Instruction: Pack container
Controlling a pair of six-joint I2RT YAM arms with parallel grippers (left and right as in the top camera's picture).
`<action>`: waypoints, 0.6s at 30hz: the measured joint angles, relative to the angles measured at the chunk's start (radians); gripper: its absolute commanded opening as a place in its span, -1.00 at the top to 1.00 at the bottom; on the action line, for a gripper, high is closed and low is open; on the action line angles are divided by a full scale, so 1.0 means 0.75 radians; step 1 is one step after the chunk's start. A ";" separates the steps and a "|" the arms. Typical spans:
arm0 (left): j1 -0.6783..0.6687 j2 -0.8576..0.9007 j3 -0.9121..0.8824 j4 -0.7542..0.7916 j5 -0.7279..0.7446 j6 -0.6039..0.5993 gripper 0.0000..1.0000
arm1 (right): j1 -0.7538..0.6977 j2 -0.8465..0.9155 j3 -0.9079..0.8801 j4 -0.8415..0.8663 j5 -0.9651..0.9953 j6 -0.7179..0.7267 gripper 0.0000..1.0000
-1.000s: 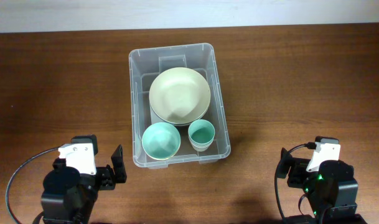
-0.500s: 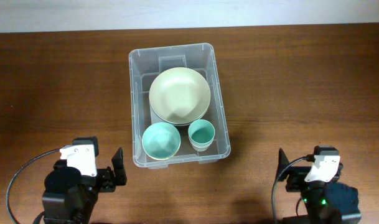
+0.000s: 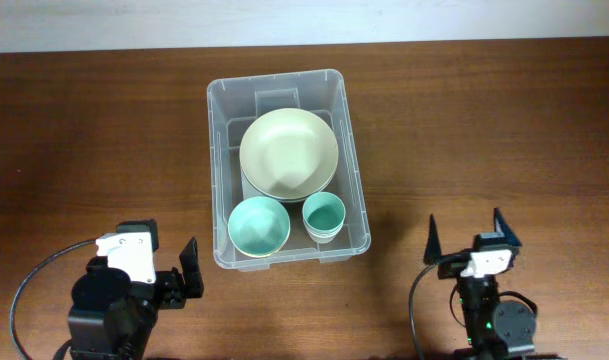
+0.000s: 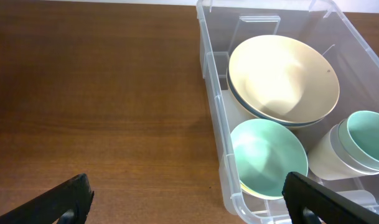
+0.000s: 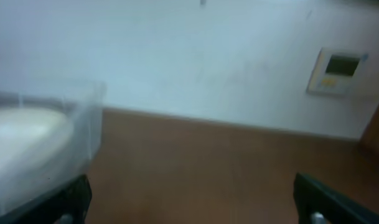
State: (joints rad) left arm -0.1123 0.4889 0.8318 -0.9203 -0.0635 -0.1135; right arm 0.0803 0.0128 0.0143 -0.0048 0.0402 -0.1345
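The container (image 3: 234,110) sits mid-bench between my arms. The cream bowl (image 3: 287,152) fills its far end, so the teal bowl (image 3: 258,226) and teal cup (image 3: 324,214) fit side by side at the near wall. My left claw (image 4: 188,202) and right claw (image 3: 467,238) both gape wide and empty, well apart from it; I judge the packing done.

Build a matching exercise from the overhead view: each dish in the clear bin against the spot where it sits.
Things:
1. large cream round bowl
2. mint-green round bowl
3. small teal round cup

Places in the clear rectangular plastic container:
A. near-right corner, on the robot's side
B. near-left corner, on the robot's side
C. middle to far part

Pairs: 1-C, 2-B, 3-A.
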 measured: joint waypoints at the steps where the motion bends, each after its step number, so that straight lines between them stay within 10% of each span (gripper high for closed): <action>1: 0.000 0.000 0.000 0.000 0.000 0.000 -0.99 | 0.000 0.000 -0.005 -0.051 0.000 -0.011 -0.98; 18: 0.000 0.000 0.000 0.001 -0.001 0.000 -0.99 | 0.000 0.000 -0.006 -0.084 -0.001 -0.041 -0.98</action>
State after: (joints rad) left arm -0.1123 0.4889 0.8318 -0.9199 -0.0639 -0.1135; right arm 0.0803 0.0128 0.0101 -0.0681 0.0399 -0.1650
